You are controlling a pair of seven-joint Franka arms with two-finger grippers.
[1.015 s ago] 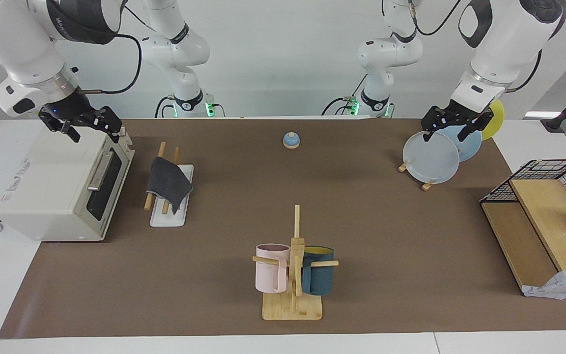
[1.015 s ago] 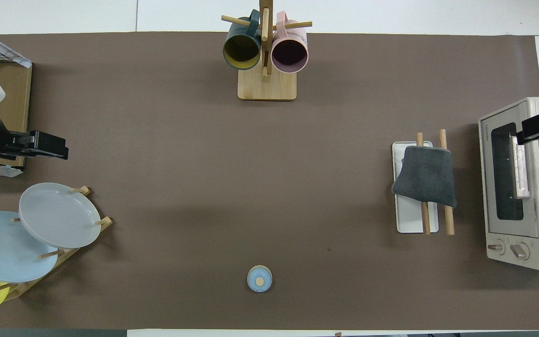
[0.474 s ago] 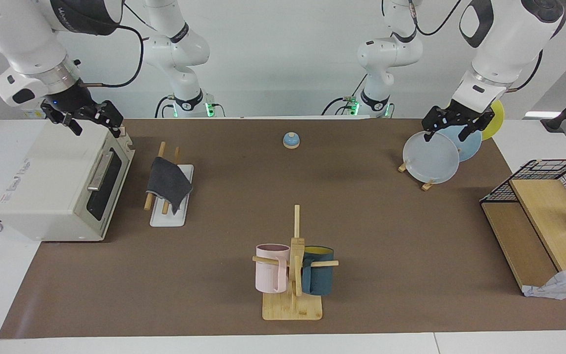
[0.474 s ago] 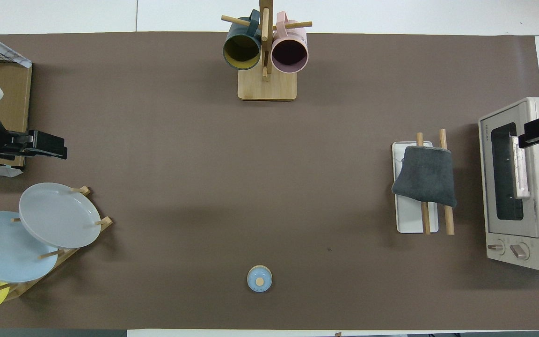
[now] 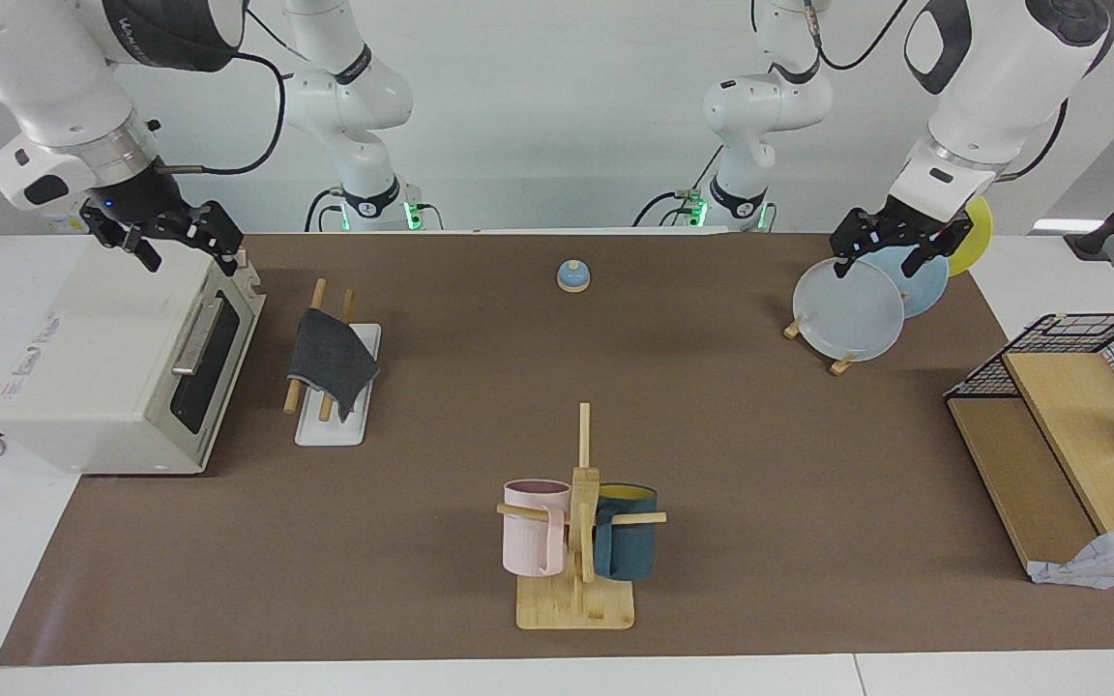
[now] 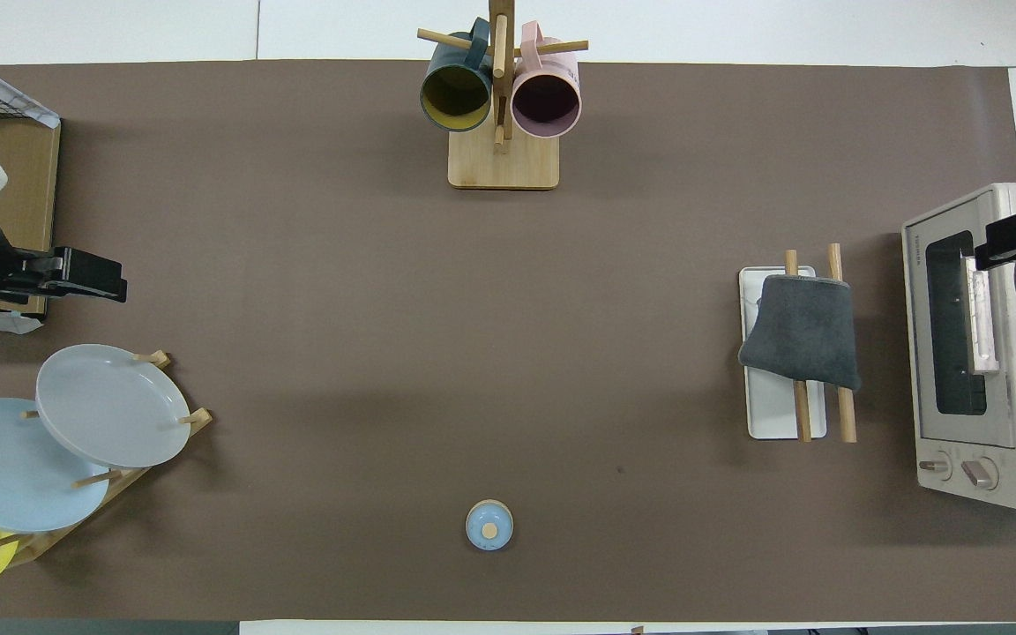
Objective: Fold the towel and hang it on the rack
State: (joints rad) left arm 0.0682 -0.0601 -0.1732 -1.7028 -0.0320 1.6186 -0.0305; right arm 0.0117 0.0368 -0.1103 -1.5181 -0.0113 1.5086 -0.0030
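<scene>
Currently the towel (image 5: 330,361) hangs folded over the two wooden rods of the rack (image 5: 337,418), dark grey face outward, one corner drooping down to the white base plate. The rack stands on the brown mat (image 5: 712,425) toward the right arm's end of the desk, just beside the toaster oven (image 5: 102,367) and apart from it.

The right gripper (image 5: 162,242) hovers over the top of the toaster oven near its door edge, jaws spread wide, holding nothing. The left gripper (image 5: 891,249) hangs beside the plate stand (image 5: 852,304) at the left arm's end of the desk, jaws likewise wide, holding nothing; whether its fingertips touch the grey plate cannot be told.

A mug tree (image 5: 578,541) with a pink and a blue mug stands near the desk edge farthest from the robots, midway along it. A small blue bell (image 5: 572,276) sits near the robots' edge. A wire basket on a wooden shelf (image 5: 1079,406) occupies the left arm's end.
</scene>
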